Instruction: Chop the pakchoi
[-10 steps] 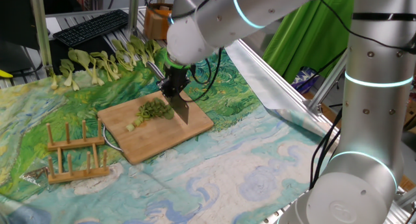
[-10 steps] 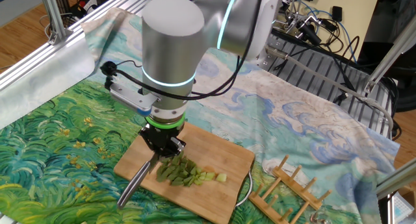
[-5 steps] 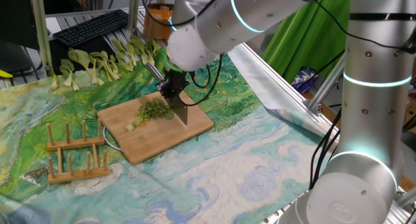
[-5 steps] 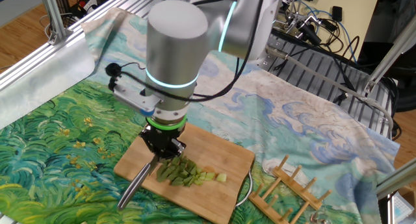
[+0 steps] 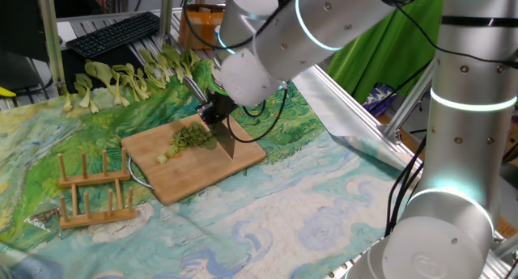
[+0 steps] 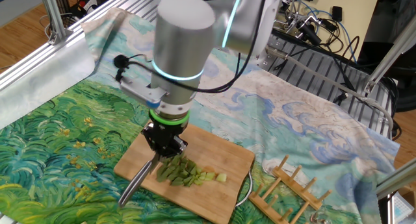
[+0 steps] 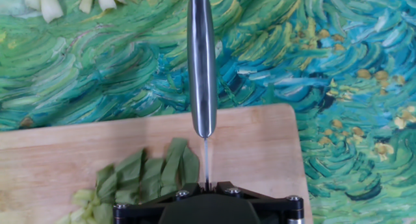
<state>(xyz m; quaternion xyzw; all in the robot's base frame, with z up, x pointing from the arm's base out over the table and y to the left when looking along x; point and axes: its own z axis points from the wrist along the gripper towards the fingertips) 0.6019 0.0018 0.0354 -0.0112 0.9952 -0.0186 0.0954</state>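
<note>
Gripping a steel-handled knife (image 7: pixel 201 68) – black two-finger gripper (image 6: pixel 165 146) clamped tight on it, blade edge-down beside chopped green pakchoi (image 5: pixel 191 137), on rect. bamboo cutting board (image 5: pixel 154 170).

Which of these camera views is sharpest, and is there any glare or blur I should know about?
Hand view: softer than the fixed views, with a bright streak of glare down the steel knife handle. One fixed view: the near arm looks soft, the cutting board clear. The other fixed view: even light, chopped pakchoi readable.

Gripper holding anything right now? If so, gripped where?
Yes: the gripper is shut on a knife, gripped on the blade near the handle, beside the chopped pakchoi.
</note>
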